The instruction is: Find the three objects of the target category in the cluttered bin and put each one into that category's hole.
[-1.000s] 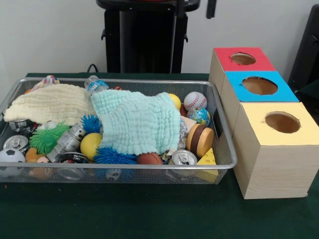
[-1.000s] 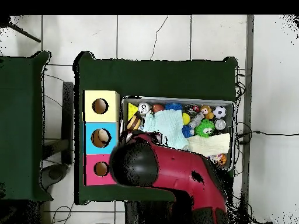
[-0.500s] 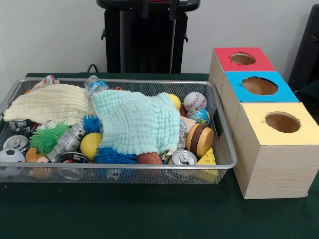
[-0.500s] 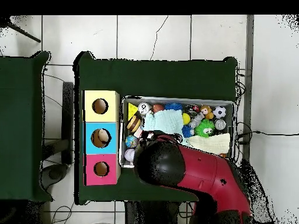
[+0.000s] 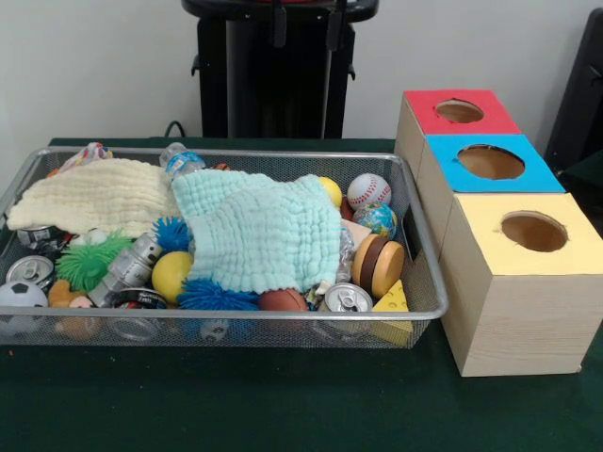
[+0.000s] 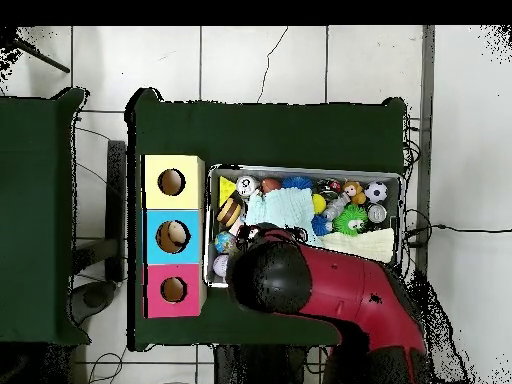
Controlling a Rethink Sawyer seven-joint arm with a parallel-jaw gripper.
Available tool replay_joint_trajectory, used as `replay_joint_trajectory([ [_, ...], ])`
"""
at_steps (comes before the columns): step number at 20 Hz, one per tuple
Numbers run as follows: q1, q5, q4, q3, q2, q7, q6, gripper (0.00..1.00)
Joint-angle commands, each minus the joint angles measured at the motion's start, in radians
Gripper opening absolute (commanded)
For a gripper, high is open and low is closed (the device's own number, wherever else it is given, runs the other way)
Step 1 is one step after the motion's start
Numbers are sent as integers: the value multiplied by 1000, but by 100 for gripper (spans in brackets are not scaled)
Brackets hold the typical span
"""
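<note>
The wire mesh bin [image 5: 226,315] is full of clutter and also shows in the overhead view [image 6: 305,169]. The yellow duck is hidden. A small orange toy [image 5: 62,294] lies at the bin's front left corner. The red-topped box's hole [image 5: 460,111] is at the far right, empty, and shows in the overhead view [image 6: 173,290]. My gripper [image 5: 306,21] shows only as two dark fingertips [image 5: 280,24] at the top edge, apart and empty, high above the bin's far side. In the overhead view the red arm [image 6: 300,290] covers the gripper and part of the bin.
A teal cloth [image 5: 259,231] and a cream cloth [image 5: 94,193] cover much of the bin. A yellow ball [image 5: 171,275], baseball [image 5: 368,191], soda can [image 5: 347,299], cheese wedge [image 5: 394,299] and green spiky ball [image 5: 89,259] lie around them. Blue-topped [image 5: 491,162] and yellow-topped [image 5: 533,231] boxes stand beside the red one.
The arm has moved a little further over the bin. The fingertips moved left along the top edge of the front view. Nothing in the bin has moved.
</note>
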Motion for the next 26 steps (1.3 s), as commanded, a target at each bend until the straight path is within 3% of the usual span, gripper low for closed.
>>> replay_joint_trajectory([
  [1, -89, -87, 79, 132, 17, -227, 62, 100],
  [10, -206, -175, 62, 202, 24, -282, 108, 100],
  [26, -354, -337, 87, 305, 60, -276, 59, 100],
])
